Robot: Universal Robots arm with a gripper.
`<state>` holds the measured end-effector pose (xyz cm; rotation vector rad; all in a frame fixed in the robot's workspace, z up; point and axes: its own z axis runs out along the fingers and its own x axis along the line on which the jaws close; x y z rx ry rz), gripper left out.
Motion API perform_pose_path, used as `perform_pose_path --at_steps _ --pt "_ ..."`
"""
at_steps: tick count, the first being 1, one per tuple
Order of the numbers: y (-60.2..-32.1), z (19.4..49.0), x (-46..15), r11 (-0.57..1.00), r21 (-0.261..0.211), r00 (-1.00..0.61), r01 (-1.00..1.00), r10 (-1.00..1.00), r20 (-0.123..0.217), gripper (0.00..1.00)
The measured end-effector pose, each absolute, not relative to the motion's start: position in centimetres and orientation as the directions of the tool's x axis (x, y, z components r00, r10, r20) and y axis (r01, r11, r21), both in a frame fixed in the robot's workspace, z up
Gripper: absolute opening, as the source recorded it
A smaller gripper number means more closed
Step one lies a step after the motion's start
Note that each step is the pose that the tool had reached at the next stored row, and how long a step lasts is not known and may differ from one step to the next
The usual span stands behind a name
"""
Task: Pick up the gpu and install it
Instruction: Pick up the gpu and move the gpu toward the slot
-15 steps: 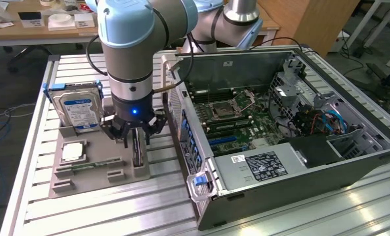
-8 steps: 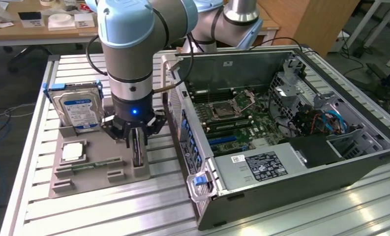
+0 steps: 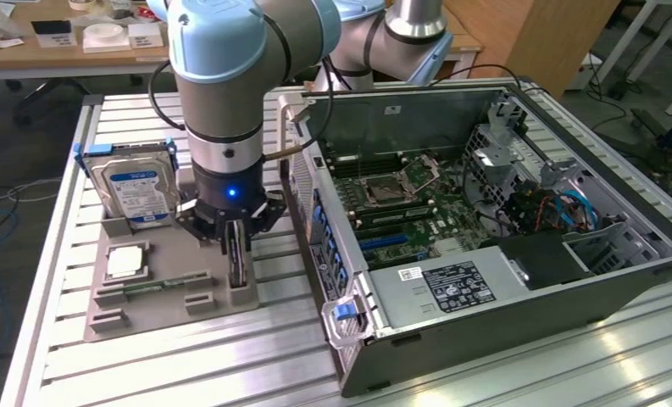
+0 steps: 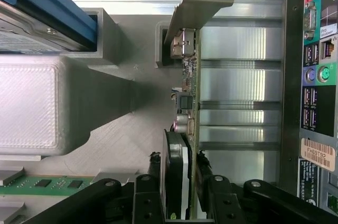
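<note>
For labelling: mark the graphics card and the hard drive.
graphics card (image 4: 175, 176), wrist view, on its black fan housing.
hard drive (image 3: 132, 191), exterior view, on its blue-white label.

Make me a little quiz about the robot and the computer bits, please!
1. Which part is the claw down over? A) processor chip B) gpu C) memory stick
2. True or false: the gpu stands on edge in the gray holder.
3. Fill in: the hard drive wears a blue-and-white ____.
Key: 1 B; 2 true; 3 label.
</note>
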<state>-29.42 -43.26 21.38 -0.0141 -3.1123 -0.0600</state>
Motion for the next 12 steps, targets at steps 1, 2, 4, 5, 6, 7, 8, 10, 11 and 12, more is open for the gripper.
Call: perform_pose_path --at_steps 1,2,4,5,6,7,8,10,11,12 --pt "-43.20 21.39 -29.42 0.999 0.038 -1.000 0.010 0.008 0.029 0.39" --pt "-43.18 21.39 -29.41 0.999 0.038 -1.000 0.009 0.008 0.029 0.39" --pt "-43.18 21.44 -29.41 0.999 0.038 -1.000 0.009 0.008 0.029 0.39" --pt "-43.18 21.49 -29.41 0.999 0.038 -1.000 0.009 0.008 0.029 0.39" --pt "-43.18 21.56 -29.42 0.999 0.038 -1.000 0.009 0.008 0.029 0.39" --pt "-43.17 21.62 -29.42 0.999 0.038 -1.000 0.009 0.008 0.029 0.39" --pt "-43.17 21.67 -29.42 0.999 0.038 -1.000 0.009 0.008 0.029 0.39" --pt "-43.17 21.73 -29.42 0.999 0.038 -1.000 0.009 0.008 0.029 0.39" --pt "-43.18 21.79 -29.43 0.999 0.038 -1.000 0.009 0.008 0.029 0.39" --pt "-43.17 21.84 -29.43 0.999 0.038 -1.000 0.009 0.008 0.029 0.39"
